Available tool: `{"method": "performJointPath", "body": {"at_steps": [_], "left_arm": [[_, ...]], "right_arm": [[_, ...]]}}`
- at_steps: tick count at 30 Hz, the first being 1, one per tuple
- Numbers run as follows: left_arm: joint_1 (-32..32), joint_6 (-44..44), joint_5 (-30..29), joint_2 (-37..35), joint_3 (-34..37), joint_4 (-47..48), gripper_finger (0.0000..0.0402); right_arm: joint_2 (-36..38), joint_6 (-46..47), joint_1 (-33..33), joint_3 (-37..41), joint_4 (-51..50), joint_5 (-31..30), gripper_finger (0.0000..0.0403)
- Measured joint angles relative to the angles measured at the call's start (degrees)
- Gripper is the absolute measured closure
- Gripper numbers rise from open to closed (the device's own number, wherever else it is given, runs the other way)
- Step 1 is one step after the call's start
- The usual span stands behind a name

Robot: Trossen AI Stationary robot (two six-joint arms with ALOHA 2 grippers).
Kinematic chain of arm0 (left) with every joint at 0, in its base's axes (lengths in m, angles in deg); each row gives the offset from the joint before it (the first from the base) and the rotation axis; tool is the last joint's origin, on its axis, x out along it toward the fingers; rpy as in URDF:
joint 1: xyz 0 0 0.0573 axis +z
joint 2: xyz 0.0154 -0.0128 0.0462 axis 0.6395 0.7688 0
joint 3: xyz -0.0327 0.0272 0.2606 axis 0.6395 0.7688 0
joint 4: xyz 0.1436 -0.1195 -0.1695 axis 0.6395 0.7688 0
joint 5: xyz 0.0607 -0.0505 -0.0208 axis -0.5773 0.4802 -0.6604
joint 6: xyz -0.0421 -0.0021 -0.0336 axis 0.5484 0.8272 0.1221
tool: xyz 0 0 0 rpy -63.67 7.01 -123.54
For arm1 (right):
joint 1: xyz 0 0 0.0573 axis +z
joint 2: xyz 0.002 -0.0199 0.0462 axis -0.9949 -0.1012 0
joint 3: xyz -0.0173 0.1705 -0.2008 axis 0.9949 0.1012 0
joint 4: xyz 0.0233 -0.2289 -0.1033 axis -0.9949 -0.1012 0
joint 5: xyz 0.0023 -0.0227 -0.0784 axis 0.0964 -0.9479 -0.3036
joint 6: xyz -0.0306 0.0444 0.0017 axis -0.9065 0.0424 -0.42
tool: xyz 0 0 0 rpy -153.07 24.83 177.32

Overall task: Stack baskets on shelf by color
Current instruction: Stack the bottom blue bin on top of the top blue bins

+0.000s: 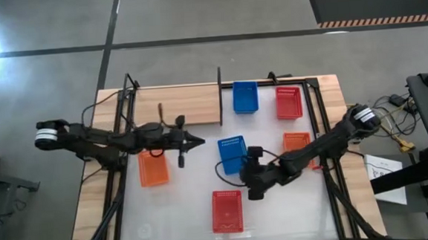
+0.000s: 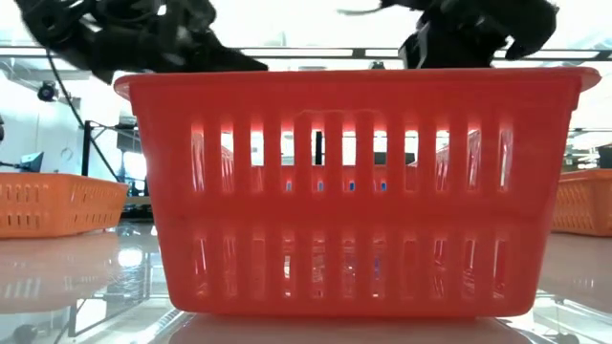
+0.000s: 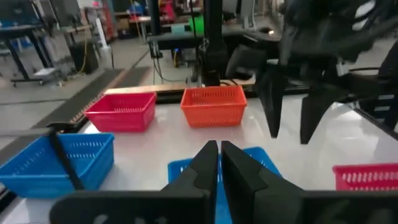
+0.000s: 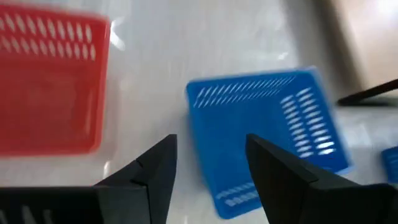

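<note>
Right up against the low camera sits a red basket (image 2: 354, 191), filling most of that view; from overhead it is the red basket (image 1: 228, 211) alone at the near edge of the white tabletop (image 1: 182, 211). Orange baskets show at either side of it in the low view, one on the left (image 2: 57, 203) and one on the right (image 2: 585, 201).

From above, the left gripper (image 1: 195, 142) hangs over the middle of the table, just off the near edge of the light-wood shelf (image 1: 179, 103), its fingers (image 3: 208, 165) pressed together and holding nothing. An orange basket (image 1: 154, 168) lies on the tabletop just beneath and behind that arm.

The right gripper (image 1: 250, 179) reaches in from the right side and hovers beside a blue basket (image 1: 232, 154) near the table's centre. Its wrist camera shows the fingers (image 4: 155, 168) spread apart with the blue basket (image 4: 267, 137) lying on the table below them, tilted askew; nothing is held between them. The near red basket (image 4: 50, 87) lies off to one side of it.

Beyond the shelf's dark upright post (image 1: 221, 96), a second blue basket (image 1: 245, 97) and another red basket (image 1: 289, 102) sit side by side at the far edge. A further orange basket (image 1: 297, 143) rests by the right arm, partly covered by it. No basket lies on the shelf board itself.
</note>
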Motion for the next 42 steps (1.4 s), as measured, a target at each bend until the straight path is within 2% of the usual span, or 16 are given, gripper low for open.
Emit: {"method": "performJointPath", "body": {"at_steps": [5, 13, 20, 22, 27, 34, 39, 42], "left_arm": [[0.0, 0.0, 0.0, -3.1, 4.8, -3.3, 0.0398], [0.0, -0.1, 0.0, -4.6, 6.9, -3.9, 0.0398], [-0.1, -0.1, 0.1, -4.1, 6.9, -3.7, 0.0398], [-0.1, -0.1, 0.1, -4.1, 6.9, -3.7, 0.0398], [-0.1, -0.1, 0.1, -4.1, 6.9, -3.7, 0.0398], [-0.1, -0.1, 0.1, -4.1, 6.9, -3.6, 0.0398], [-0.1, -0.1, 0.1, -4.1, 6.9, -3.7, 0.0398], [-0.1, -0.1, 0.1, -4.1, 6.9, -3.7, 0.0398]], "right_arm": [[-6.0, -0.3, -1.8, -4.0, -3.8, 5.6, 0.0243], [-13.9, -1.2, -4.2, -8.8, -12.1, 3.3, 0.029], [-17.1, -3.2, -4.3, -12.2, -16.3, 3.3, 0.0383], [-17.1, -3.2, -4.2, -13.3, -18.1, 3.3, 0.039], [-13.4, -1.6, -3.4, -14.5, -22.4, 3.3, 0.0394], [-1.3, 0.3, -5.5, -13.8, -31.9, 0.2, 0.0394], [6.0, -8.6, -13.8, -13.6, -31.8, 0.5, 0.0394], [8.1, -15.9, -22.3, -13.6, -31.7, 4.7, 0.0394]]}}
